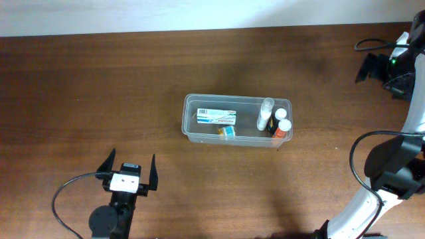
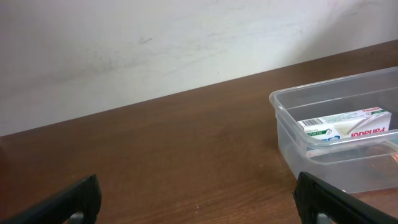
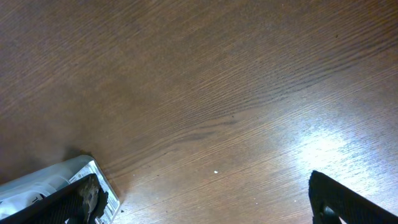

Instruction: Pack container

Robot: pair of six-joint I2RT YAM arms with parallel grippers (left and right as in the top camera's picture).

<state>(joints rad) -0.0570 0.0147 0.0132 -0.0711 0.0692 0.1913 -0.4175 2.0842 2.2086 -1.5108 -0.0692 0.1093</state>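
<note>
The clear container point(image 1: 187, 126) stands in the middle of the table. In it lie a white box point(image 1: 217, 116), a small yellow and teal item point(image 1: 227, 132), a white bottle point(image 1: 265, 114) and an orange bottle with a white cap point(image 1: 281, 128). My left gripper point(image 1: 131, 159) is open and empty, near the front left, apart from the container. In the left wrist view point(image 2: 199, 205) the container point(image 2: 292, 143) and white box point(image 2: 348, 127) lie to the right. My right gripper point(image 1: 369, 68) is at the far right back, open point(image 3: 208, 202) over bare wood.
The clear container's labelled end shows at the lower left of the right wrist view, partly under the left finger. A black cable point(image 1: 66, 192) loops by the left arm. A pale wall point(image 2: 186, 43) runs behind the table.
</note>
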